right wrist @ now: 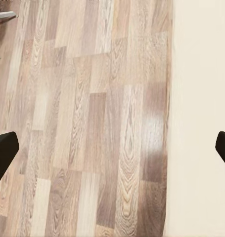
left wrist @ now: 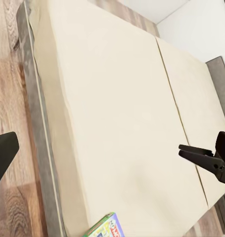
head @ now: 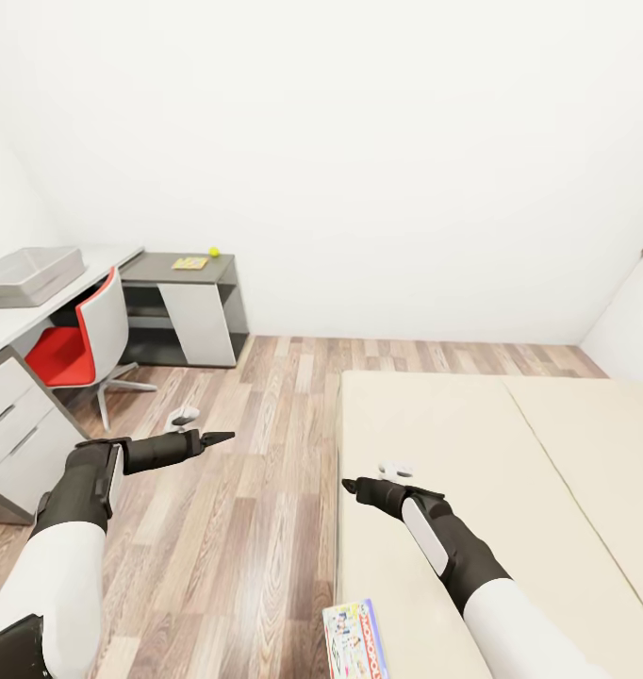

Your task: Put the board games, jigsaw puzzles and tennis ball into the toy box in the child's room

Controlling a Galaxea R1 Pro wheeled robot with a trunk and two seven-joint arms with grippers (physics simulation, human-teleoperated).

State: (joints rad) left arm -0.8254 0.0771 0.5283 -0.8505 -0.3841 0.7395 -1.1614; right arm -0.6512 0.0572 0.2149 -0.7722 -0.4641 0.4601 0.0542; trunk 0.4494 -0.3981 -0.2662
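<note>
Lying lengthwise at the bed (head: 472, 443) edge, the board game (head: 354, 641) sits nearer the robot than the right gripper (head: 352, 488), both grippers' fingers spread apart, empty.

Both arms are reaching forward, forearms roughly level. Left hand (head: 216, 438) is pointing toward the robot's right, its fingers wide apart in the left wrist view, nothing between. Right hand (head: 352, 487) is likewise spread, empty.

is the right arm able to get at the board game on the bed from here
Probably yes: the board game lies flat at the bed's near edge, uncovered, with bare mattress between it and the open right gripper.
</note>
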